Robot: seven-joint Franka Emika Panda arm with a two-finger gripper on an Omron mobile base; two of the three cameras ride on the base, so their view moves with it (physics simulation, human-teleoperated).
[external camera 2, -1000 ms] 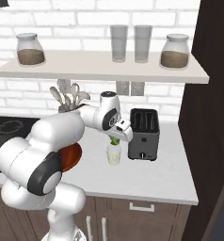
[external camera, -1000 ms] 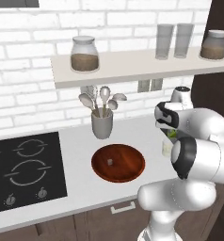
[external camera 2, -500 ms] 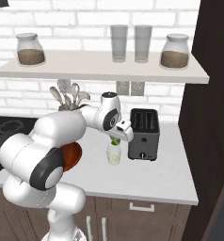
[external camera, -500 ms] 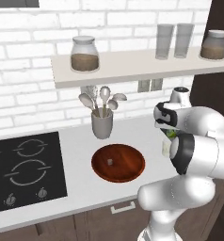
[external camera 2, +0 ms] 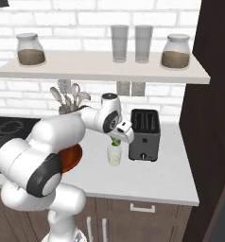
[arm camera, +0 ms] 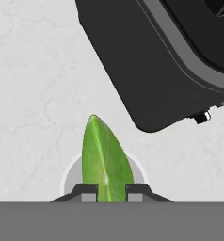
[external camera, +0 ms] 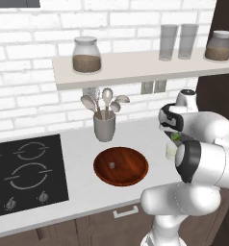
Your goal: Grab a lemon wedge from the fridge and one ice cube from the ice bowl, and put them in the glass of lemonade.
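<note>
My gripper (external camera 2: 116,140) is shut on the lemon wedge (arm camera: 104,157), a yellow-green sliver held between the fingertips. It hangs just above the glass of lemonade (external camera 2: 114,155), whose rim (arm camera: 69,172) shows beneath the wedge in the hand view. From the left base view the glass (external camera: 171,151) is partly hidden behind my arm, with the wedge (external camera: 175,137) over it. The ice bowl (external camera: 120,166) sits to the left on the counter with one pale ice cube (external camera: 112,165) in it. The fridge is out of view.
A black toaster (external camera 2: 144,134) stands close to the right of the glass. A grey utensil cup (external camera: 104,126) is behind the bowl, a black hob (external camera: 25,170) at the left. A shelf (external camera 2: 105,71) with jars and two tall glasses runs overhead.
</note>
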